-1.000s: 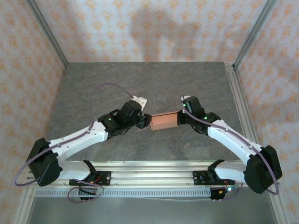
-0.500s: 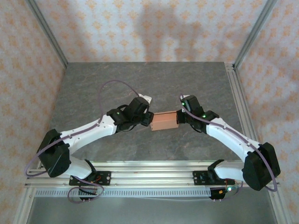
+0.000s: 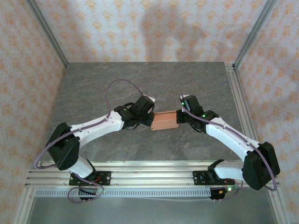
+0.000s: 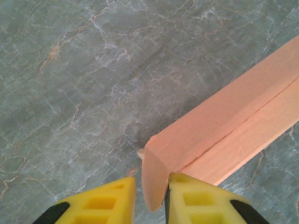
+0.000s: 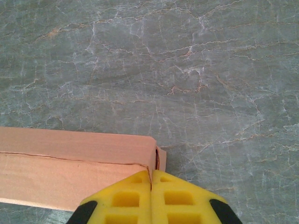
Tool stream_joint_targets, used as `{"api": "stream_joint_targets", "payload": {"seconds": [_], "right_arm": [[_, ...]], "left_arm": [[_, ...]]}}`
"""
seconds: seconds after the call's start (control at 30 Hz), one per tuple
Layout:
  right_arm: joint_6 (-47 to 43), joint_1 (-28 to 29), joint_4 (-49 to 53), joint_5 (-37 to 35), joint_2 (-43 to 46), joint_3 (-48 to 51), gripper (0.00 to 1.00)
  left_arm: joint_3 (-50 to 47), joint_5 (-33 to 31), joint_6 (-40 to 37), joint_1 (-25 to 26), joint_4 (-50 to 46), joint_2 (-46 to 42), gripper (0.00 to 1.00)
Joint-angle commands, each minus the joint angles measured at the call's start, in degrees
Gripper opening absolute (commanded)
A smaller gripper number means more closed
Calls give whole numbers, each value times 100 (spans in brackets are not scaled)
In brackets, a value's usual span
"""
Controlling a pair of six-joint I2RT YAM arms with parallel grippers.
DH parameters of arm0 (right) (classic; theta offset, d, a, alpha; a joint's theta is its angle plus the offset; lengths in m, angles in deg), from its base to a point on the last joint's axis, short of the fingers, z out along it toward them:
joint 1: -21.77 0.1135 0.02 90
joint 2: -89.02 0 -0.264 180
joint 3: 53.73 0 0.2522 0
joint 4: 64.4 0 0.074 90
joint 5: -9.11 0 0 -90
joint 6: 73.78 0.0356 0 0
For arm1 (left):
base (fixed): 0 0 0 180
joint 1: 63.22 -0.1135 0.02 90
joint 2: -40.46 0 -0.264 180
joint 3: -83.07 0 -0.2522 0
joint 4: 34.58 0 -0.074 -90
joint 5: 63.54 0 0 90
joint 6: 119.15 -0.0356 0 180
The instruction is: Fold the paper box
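Judging from how things lie, well past the halfway mark. Held in the air above the middle of the grey marbled surface (image 3: 117,74), bridged between the two wrists: the paper box (image 3: 164,121), salmon-orange, already raised from flat card into a long rectangular sleeve held up off the table by the right gripper. Along its upper face, a lengthwise seam (image 5: 70,158) where two panels meet, closed for most of its run but showing as a hairline in both wrist views.

At the right end, right fingers (image 5: 126,198) clenched together, a thin edge of card seemingly running into the line between them; so, gripping the box by that end wall, as far as can be told. Just past that corner, a narrow sliver of a second layer poking out, hinting at a tab not fully seated.

At the left end, left fingers (image 4: 201,200) slightly parted and straddling the end flap (image 4: 154,172), touching it on one side, with a narrow gap on the other; not clamped. Flap bent across the opening yet tilted, its lower tip hanging free, with a small tab corner (image 4: 139,152) peeking beside it.

Left to do, by this reading: pressing the left flap square and tucking it in, seating the right-end tab, checking the long seam. Underside and inside of either end: impossible to tell.
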Motion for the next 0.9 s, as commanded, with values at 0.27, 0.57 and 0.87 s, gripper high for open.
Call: {"api": "stream_joint_targets", "payload": {"seconds": [0.27,0.57,0.87], "right_arm": [[-102,33,209,-52,-49,-173,0],[-115,37,198,-6,-67,-162,0],[-195,42,235,-61,-68,-156,0]], "left_arm": [[483,-101,404,6,-511,157,14],[727,43,1354,5,-772,283,5],[901,550,2036,-155,-702,257,0]]}}
